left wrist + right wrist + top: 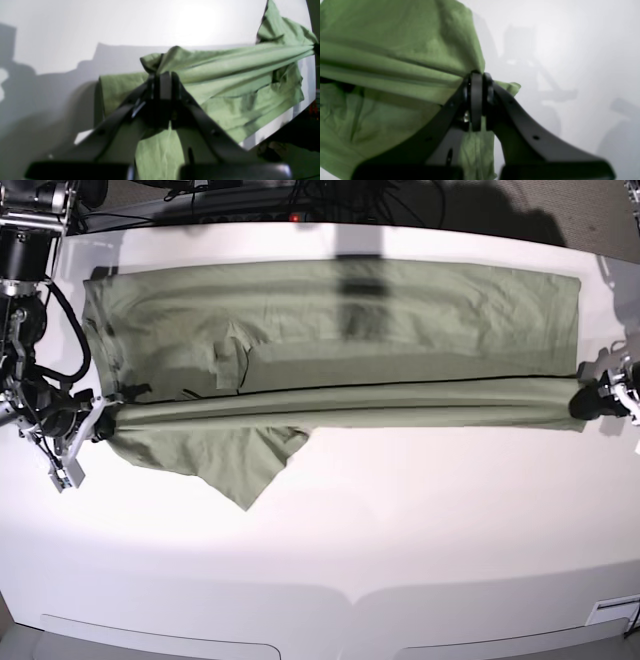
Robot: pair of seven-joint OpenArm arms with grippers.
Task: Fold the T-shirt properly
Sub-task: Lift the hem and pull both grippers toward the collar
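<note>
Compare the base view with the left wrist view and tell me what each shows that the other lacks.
Only the base view shows the whole T-shirt spread across the white table, stretched between the right gripper and the left gripper, plus the cables behind the table. Only the left wrist view shows close up the left gripper's jaws pressed together on a bunched edge of cloth. Both show the green shirt pulled taut in long folds and the table.

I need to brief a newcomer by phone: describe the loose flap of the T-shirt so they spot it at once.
Start at the white table and find the olive T-shirt stretched across its far half between the two grippers. Below the taut fold line, near the right gripper, a loose flap hangs toward the near edge. It alone ends in a point, while the rest lies in a long flat band.
</note>
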